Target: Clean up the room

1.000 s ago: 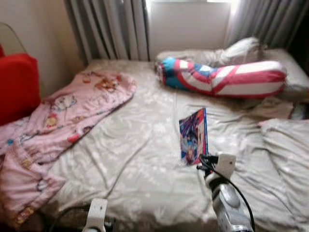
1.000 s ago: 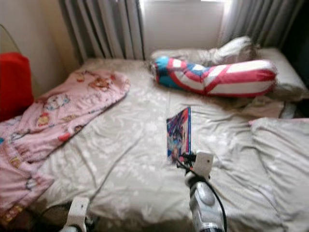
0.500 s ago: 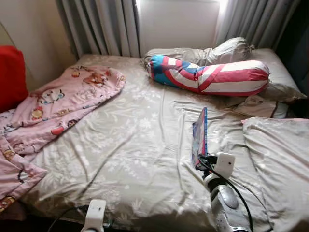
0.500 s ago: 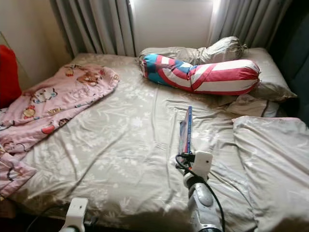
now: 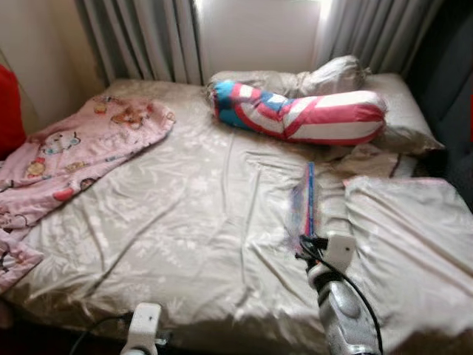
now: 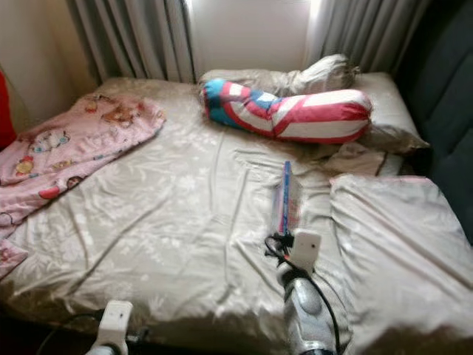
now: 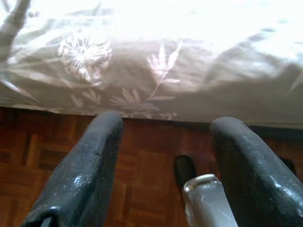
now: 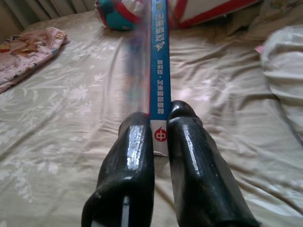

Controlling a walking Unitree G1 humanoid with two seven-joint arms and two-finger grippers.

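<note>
Since 1 s ago the book [image 5: 307, 203] has turned: its cover was facing the cam, now it's edge-on, blue spine [image 8: 160, 71] toward the head cam. The whole scene has also slid left, so the cam moved too; the red cushion is nearly out at 9 o'clock.

R gripper [image 8: 160, 137] is clenched on the book's lower spine end, fingers [image 8: 132, 156] pinching either side, book held upright above the beige floral sheet [image 5: 185, 222], w/ the R arm [image 5: 340, 310] rising from 5 o'clock. Book sits just right of bed centre, at approx. 4 o'clock from the middle of the mattress.

L gripper [image 7: 163, 156] hangs low at 7 o'clock, off the bed's near edge, jaws released and spread, nothing between them; parquet floor [image 7: 142, 165] below, sheet overhang ahead.

Red/white/blue bolster [image 5: 295, 115] lies across the head end at 12–1 o'clock, grey pillow [image 5: 325, 74] behind it. Pink cartoon-print blanket [image 5: 66, 155] drapes the bed's left side, 9–10 o'clock. Crumpled beige duvet [image 5: 406, 237] at 3–4 o'clock, just beside the book. Grey curtains [image 5: 140, 37] at 12.
</note>
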